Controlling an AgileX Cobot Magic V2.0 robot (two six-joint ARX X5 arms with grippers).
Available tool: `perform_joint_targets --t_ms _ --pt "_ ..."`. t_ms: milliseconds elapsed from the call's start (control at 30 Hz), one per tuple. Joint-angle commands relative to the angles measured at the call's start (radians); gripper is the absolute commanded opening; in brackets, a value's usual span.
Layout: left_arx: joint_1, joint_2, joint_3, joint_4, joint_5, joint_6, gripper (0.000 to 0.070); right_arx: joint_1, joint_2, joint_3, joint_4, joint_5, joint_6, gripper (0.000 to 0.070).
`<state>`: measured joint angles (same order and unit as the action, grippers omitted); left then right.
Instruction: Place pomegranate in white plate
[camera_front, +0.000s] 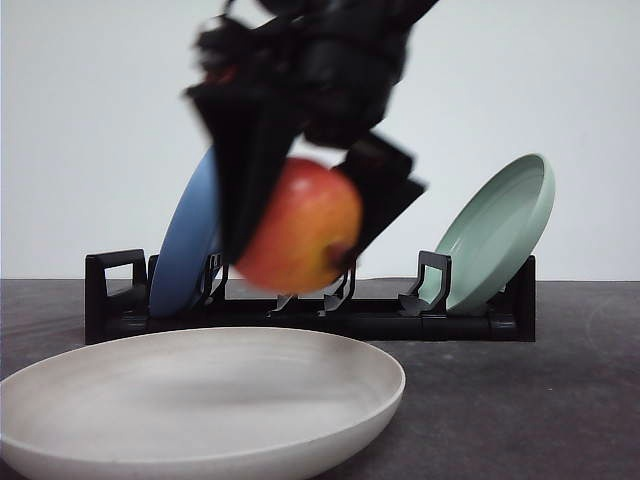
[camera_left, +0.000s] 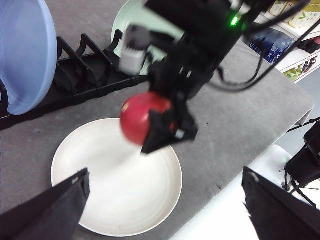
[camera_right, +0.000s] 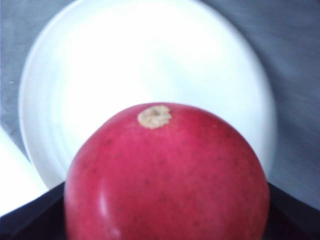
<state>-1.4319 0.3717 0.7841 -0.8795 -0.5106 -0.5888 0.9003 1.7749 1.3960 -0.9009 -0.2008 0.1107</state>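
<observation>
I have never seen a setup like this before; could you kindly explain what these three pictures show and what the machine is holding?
This is a two-armed robot at a dark table. One picture looks forward over the table; the other two come from cameras on each arm's wrist. The right hand is shut on the pomegranate, a red fruit with an orange blush, held in the air above the white plate. Behind stands a black dish rack with a blue plate and a pale green plate leaning in it. The left hand is open and holds nothing; its camera looks down on the right arm and the fruit.
</observation>
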Motion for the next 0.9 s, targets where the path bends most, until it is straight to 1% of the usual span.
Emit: perform_joint_targets --t_ms 0,100,233,600,633,667,700,733,767,867 --pt "-0.016 0.002 0.004 0.012 -0.006 0.000 0.0585 0.027 0.034 0.019 0.030 0.000 0.013 0.0519" --pt "-0.016 0.002 0.004 0.012 -0.010 -0.003 0.0585 0.054 0.070 0.019 0.096 0.000 0.020 0.0519" --pt "-0.015 0.002 0.004 0.013 -0.011 -0.006 0.0585 0.064 0.106 0.019 0.153 0.000 0.027 0.0519" --pt "-0.015 0.002 0.004 0.012 -0.018 -0.006 0.0585 0.066 0.162 0.019 0.145 -0.008 0.033 0.0521" --pt "-0.015 0.002 0.004 0.012 -0.018 -0.006 0.0585 0.067 0.162 0.019 0.146 -0.009 0.033 0.0530" --pt "-0.015 0.002 0.004 0.013 -0.018 -0.006 0.0585 0.067 0.162 0.019 0.146 -0.010 0.032 0.0560" --pt "-0.015 0.002 0.004 0.013 -0.018 -0.006 0.0585 0.067 0.162 0.019 0.146 -0.009 0.032 0.0610" --pt "-0.015 0.002 0.004 0.013 -0.018 -0.006 0.0585 0.067 0.162 0.019 0.145 -0.009 0.032 0.0677" --pt "-0.015 0.002 0.004 0.013 -0.018 -0.006 0.0585 0.067 0.162 0.019 0.144 -0.009 0.032 0.0700" --pt "-0.015 0.002 0.004 0.013 -0.018 -0.007 0.0585 0.067 0.162 0.019 0.141 -0.012 0.032 0.0700"
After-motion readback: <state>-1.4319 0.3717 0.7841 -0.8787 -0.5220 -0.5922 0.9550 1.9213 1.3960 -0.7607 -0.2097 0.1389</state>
